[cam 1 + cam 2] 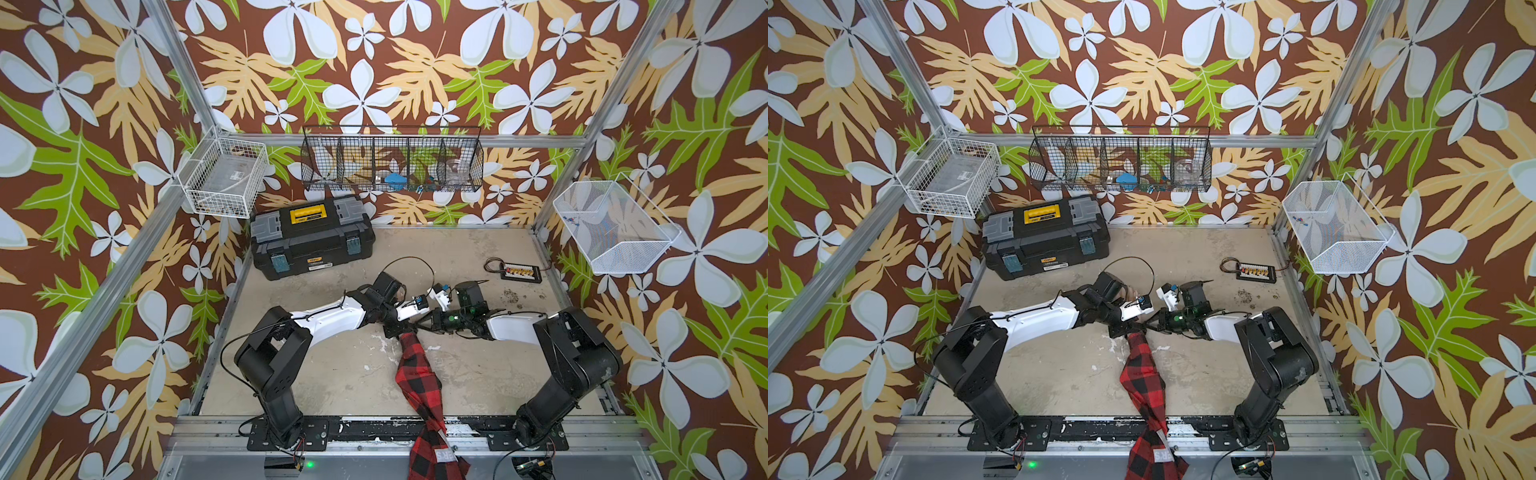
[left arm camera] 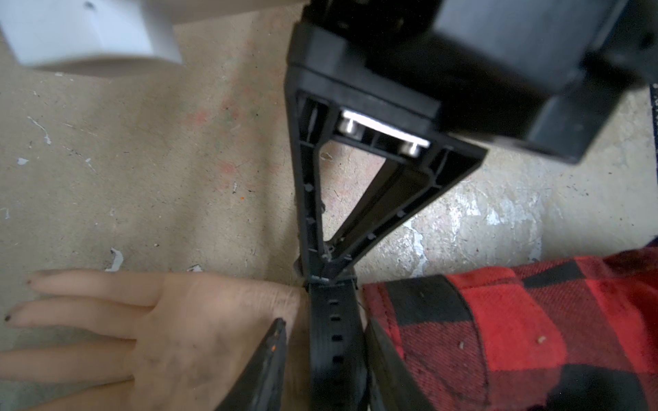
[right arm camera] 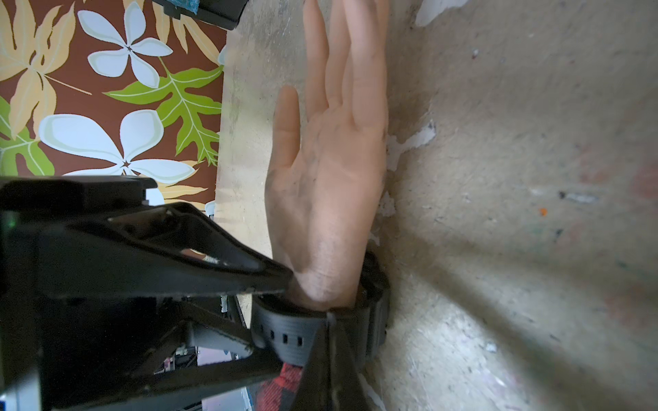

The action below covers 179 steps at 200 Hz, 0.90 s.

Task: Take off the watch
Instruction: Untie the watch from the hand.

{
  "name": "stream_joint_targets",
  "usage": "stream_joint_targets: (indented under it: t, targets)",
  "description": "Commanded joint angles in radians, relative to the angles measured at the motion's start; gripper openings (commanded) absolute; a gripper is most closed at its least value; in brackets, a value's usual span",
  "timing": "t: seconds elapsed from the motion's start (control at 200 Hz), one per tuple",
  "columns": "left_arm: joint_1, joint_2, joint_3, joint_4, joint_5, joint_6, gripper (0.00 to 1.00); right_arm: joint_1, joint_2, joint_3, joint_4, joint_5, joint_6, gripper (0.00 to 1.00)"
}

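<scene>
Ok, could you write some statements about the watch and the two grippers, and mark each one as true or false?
1. The watch sits around the wrist of the dummy hand. True.
2. The right gripper is wide open above the table. False: its jaws are closed together on the watch strap.
3. The left gripper has one finger on each side of the strap. True.
4. The sleeve next to the watch is plain blue. False: it is checked red and black.
</scene>
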Motion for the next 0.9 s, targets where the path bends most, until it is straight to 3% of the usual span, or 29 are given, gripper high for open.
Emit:
stream_joint_targets:
  t: [0.0, 0.105, 0.325, 0.706, 0.806, 0.891]
  targets:
    - [-0.001, -0.001, 0.008, -0.015, -0.002, 0.009, 0.31, 0.004, 0.0, -0.004, -0.012, 0.007, 0.005, 0.06]
    - [-0.001, -0.007, 0.006, -0.011, -0.003, 0.008, 0.28, 0.004, -0.006, -0.003, -0.023, 0.022, -0.006, 0.07]
    - [0.0, -0.048, -0.019, 0.034, 0.009, -0.002, 0.27, 0.006, -0.004, -0.006, -0.067, 0.069, -0.047, 0.21]
    - [-0.001, -0.129, -0.103, 0.17, -0.011, -0.056, 0.25, 0.009, -0.006, -0.02, -0.091, 0.116, -0.062, 0.22]
    - [-0.001, -0.151, -0.128, 0.197, -0.03, -0.068, 0.27, 0.009, -0.009, -0.021, -0.09, 0.118, -0.058, 0.22]
    - [-0.001, -0.163, -0.14, 0.21, -0.046, -0.078, 0.35, 0.009, -0.018, -0.021, -0.09, 0.113, -0.053, 0.22]
